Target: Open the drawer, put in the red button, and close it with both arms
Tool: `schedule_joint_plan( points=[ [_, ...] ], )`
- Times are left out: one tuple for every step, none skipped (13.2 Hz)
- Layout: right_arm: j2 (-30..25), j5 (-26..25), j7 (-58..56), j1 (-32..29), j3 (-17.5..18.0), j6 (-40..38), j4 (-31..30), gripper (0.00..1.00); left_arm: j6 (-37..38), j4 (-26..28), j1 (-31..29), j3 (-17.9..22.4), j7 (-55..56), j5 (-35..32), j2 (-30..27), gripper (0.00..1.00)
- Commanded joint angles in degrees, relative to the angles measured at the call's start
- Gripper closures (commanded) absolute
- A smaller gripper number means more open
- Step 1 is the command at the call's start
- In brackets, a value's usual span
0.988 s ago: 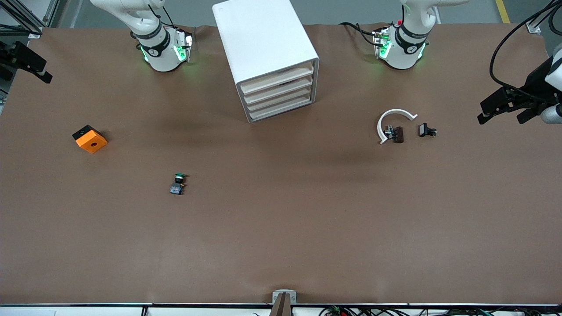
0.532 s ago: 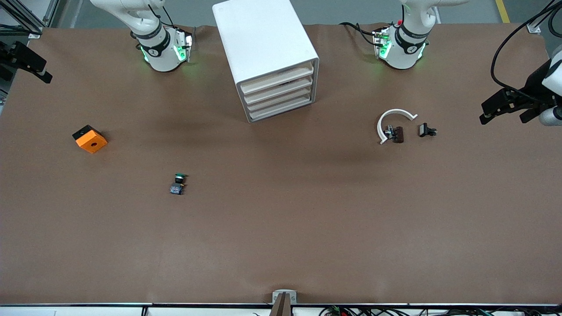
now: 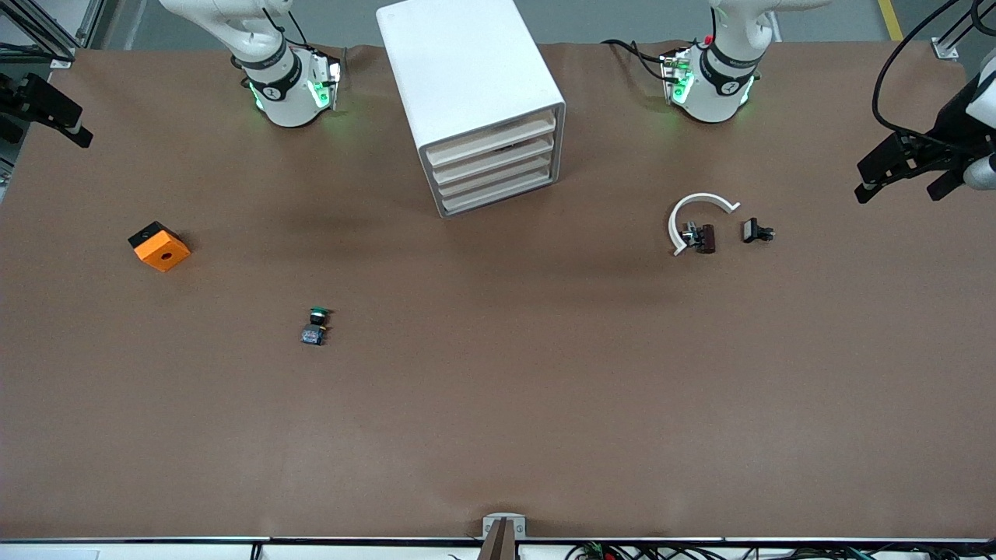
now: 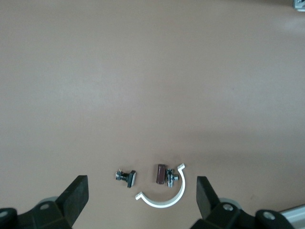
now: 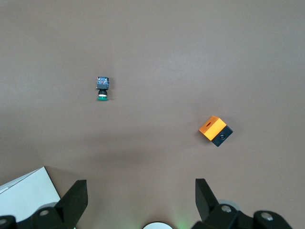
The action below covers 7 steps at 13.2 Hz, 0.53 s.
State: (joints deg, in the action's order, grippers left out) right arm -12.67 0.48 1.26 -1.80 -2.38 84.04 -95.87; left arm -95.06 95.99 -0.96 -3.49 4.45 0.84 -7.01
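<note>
My left gripper (image 3: 899, 185) hangs with its jaws wide and empty over the table edge at about 2 o'clock in the front view. The right gripper (image 5: 140, 191) is just as wide and empty at 10 o'clock. The drawer (image 3: 490, 141) sits shut, topmost in the white cabinet (image 3: 459, 62) at 12 o'clock. A green-capped button (image 3: 315, 326) lies at the cabinet's 7 o'clock and an orange block (image 3: 159, 246) at its 8 o'clock.

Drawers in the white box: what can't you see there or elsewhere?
- Drawers, front view: all shut, fronts hide the insides.
- Small parts beside the white ring, front view: too small to name.
- Right gripper, right wrist view: only fingertips show; edge cuts the rest.
</note>
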Motion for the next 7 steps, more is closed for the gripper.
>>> schedule_joint_plan(
  points=[
    [0.46, 0.4, -0.47, -0.31, 0.1, -0.98, 1.04, 0.0, 5.49, -5.01, 0.43, 0.06, 0.39, -0.31, 2.87, 0.0],
    [0.46, 0.49, -0.47, -0.31, 0.01, -1.16, 1.04, 0.0, 5.76, -5.2, 0.34, -0.02, 0.39, -0.31, 3.14, 0.0],
    [0.46, 0.4, -0.47, -0.4, 0.01, -1.16, 1.04, 0.0, 5.85, -5.11, 0.26, 0.06, 0.39, -0.31, 3.14, 0.0],
    [0.46, 0.49, -0.47, -0.31, 0.01, -1.16, 1.04, 0.0, 5.77, -5.11, 0.26, 0.06, 0.3, -0.31, 3.14, 0.0],
    [0.46, 0.49, -0.47, -0.31, 0.01, -1.16, 1.04, 0.0, 5.85, -5.11, 0.17, 0.06, 0.3, -0.31, 3.14, 0.0],
    [0.46, 0.49, -0.47, -0.31, 0.1, -1.16, 1.04, 0.0, 5.85, -5.03, 0.17, 0.06, 0.3, -0.31, 3.14, 0.0],
    [0.46, 0.49, -0.47, -0.31, 0.1, -1.16, 1.04, 0.0, 5.85, -5.02, 0.17, -0.02, 0.3, -0.31, 3.14, 0.0]
  ],
)
